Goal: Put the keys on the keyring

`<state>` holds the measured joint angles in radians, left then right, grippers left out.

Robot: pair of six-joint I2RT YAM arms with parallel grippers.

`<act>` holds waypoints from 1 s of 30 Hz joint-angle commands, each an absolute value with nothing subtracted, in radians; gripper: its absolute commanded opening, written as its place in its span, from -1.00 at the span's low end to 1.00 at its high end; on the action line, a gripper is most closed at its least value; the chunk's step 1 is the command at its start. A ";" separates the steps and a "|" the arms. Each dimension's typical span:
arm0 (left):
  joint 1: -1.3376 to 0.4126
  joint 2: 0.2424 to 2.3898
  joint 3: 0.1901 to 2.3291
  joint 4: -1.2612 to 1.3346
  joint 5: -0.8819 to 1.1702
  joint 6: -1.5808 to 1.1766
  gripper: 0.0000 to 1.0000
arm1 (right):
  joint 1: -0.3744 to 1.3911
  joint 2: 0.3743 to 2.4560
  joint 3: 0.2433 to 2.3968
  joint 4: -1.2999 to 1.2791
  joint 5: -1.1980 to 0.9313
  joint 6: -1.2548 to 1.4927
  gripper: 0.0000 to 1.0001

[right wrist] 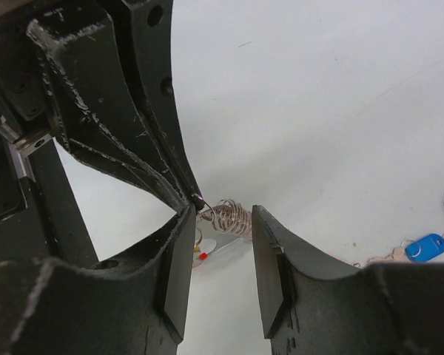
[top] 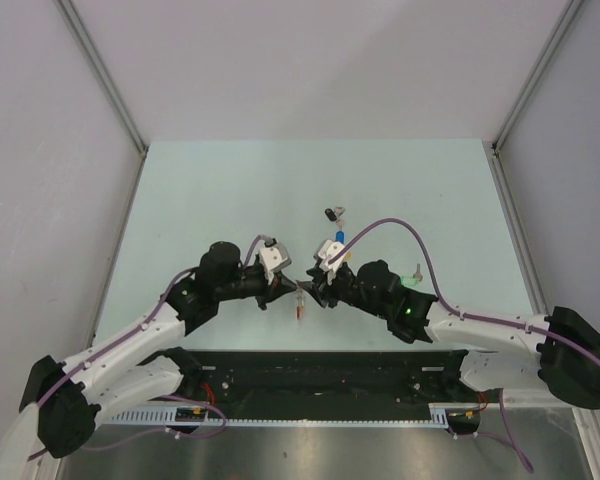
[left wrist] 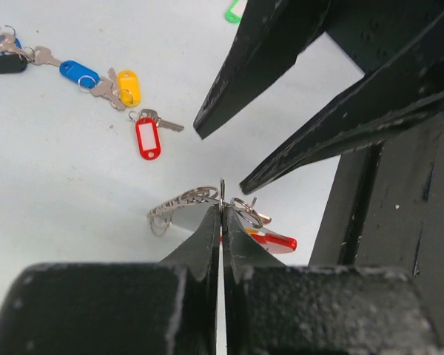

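- Left gripper [left wrist: 221,208] is clamped shut on the keyring [left wrist: 185,201]; my pinch is thin, so the ring may twist loose.
- Right gripper [right wrist: 220,222], jaws apart astride the keyring's coil, could knock it free.
- Keys [left wrist: 148,137] lie loose, well apart from the keyring.

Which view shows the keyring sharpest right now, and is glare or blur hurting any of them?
Left wrist: keyring and keys sharp, only the near body of the left tool blurs. Right wrist: keyring fairly crisp, but the table is washed out bright. Top: even light, faint shadows, keyring too small to read.
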<state>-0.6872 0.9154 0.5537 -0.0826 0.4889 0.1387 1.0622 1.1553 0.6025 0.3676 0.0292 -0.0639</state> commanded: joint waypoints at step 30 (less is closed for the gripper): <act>-0.699 0.833 0.519 0.124 0.486 -0.049 -0.99 | 1.126 1.293 0.574 0.641 0.331 -0.034 -1.00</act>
<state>-0.6853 0.8677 0.5171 0.0216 0.4290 -0.0116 1.1244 1.2716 0.5755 0.5892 0.2134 -0.0364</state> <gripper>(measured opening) 0.006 0.081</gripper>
